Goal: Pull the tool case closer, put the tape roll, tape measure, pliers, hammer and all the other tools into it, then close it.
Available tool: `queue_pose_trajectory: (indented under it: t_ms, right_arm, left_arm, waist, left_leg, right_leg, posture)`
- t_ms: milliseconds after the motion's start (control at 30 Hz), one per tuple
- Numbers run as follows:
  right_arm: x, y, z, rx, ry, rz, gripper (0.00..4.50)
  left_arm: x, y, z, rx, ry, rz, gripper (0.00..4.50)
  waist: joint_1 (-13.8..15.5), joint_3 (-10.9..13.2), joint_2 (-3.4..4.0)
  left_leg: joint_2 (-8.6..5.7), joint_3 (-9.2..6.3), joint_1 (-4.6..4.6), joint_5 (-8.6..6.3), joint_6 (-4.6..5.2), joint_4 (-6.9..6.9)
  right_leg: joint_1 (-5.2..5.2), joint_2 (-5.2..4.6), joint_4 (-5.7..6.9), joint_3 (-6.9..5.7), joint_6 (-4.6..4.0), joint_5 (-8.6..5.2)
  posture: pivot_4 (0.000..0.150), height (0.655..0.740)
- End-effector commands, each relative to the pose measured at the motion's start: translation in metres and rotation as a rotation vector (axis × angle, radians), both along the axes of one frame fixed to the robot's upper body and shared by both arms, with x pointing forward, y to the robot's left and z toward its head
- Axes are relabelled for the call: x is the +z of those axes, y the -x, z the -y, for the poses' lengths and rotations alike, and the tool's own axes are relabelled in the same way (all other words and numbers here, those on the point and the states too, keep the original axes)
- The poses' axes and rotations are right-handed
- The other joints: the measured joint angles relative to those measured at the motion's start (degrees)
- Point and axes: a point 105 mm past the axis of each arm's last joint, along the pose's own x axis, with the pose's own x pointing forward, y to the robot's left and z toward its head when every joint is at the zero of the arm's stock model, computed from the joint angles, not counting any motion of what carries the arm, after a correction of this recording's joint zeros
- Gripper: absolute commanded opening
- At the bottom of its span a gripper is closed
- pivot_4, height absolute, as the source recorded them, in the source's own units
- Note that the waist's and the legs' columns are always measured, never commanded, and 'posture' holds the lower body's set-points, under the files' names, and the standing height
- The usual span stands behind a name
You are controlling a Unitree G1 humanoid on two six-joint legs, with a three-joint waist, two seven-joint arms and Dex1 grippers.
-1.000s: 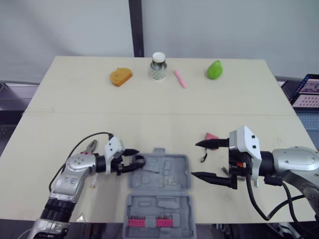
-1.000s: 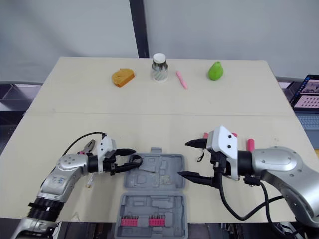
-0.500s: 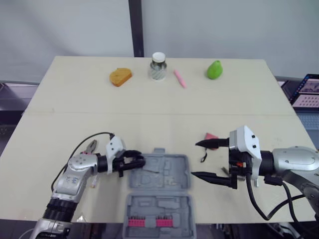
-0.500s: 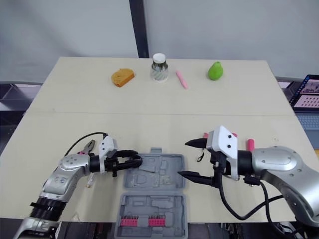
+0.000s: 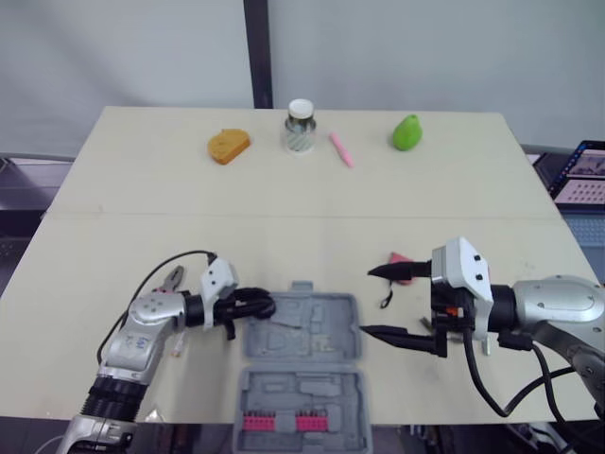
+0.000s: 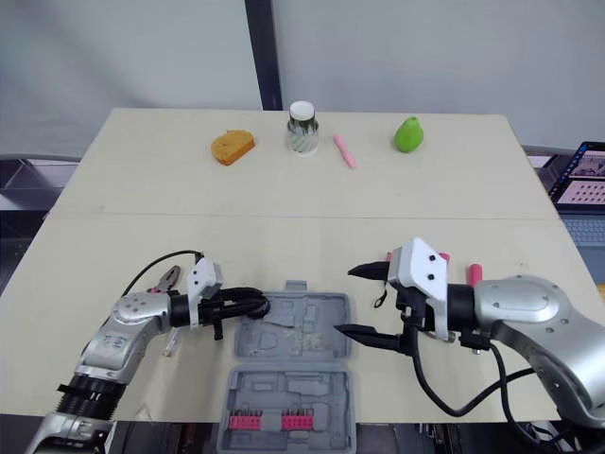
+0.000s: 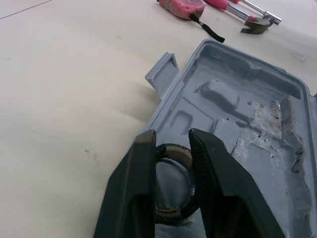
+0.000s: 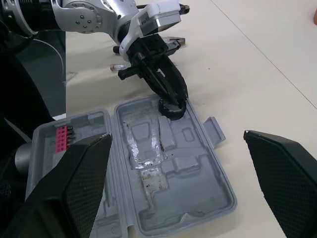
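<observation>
While the left pincer [image 5: 265, 305] clasps the tape roll [image 7: 173, 149], the right pincer [image 5: 368, 303] gapes over the table [image 5: 284, 203].

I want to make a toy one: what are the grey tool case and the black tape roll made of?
The tool case looks like moulded grey plastic, matte, with tool-shaped pockets pressed in. The tape roll looks like black tape wound in a ring, maybe vinyl; its sheen is hard to judge.

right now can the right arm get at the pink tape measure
Probably yes. Its fingers are open and empty, and the tape measure lies on the bare table right beside the upper one, with nothing between.
</observation>
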Motion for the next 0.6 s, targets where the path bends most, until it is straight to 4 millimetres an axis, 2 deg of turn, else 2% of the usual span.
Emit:
queue_pose_trajectory:
  t_ms: [33, 167, 300, 600]
  right_arm:
    - [0.006, 0.000, -0.002, 0.005, -0.012, 0.025, 4.50]
    - [0.006, 0.000, -0.001, 0.005, -0.013, 0.025, 4.50]
    - [0.006, 0.000, -0.002, 0.006, -0.014, 0.025, 4.50]
    - [0.005, 0.001, -0.001, 0.006, -0.014, 0.025, 4.50]
  left_arm:
    - [0.007, 0.002, 0.002, -0.018, 0.004, 0.029, 1.26]
    - [0.005, 0.004, 0.002, -0.021, -0.004, 0.026, 1.26]
    - [-0.006, 0.006, 0.003, -0.028, -0.036, 0.017, 1.26]
    - [-0.015, 0.000, 0.001, -0.015, -0.090, 0.059, 1.26]
  waist:
    - [0.0, 0.0, 0.00]
    - [0.0, 0.0, 0.00]
    - [0.0, 0.0, 0.00]
    - [0.0, 0.0, 0.00]
  left_leg:
    - [0.00, 0.00, 0.00, 0.00, 0.00, 0.00]
    - [0.00, 0.00, 0.00, 0.00, 0.00, 0.00]
    - [0.00, 0.00, 0.00, 0.00, 0.00, 0.00]
    - [0.00, 0.00, 0.00, 0.00, 0.00, 0.00]
  right_leg:
    - [0.00, 0.00, 0.00, 0.00, 0.00, 0.00]
    - [0.00, 0.00, 0.00, 0.00, 0.00, 0.00]
    - [0.00, 0.00, -0.01, 0.00, 0.00, 0.00]
    - [0.00, 0.00, -0.02, 0.00, 0.00, 0.00]
  posture:
    - [0.150, 0.7400]
    - [0.150, 0.7400]
    - [0.150, 0.7400]
    - [0.150, 0.7400]
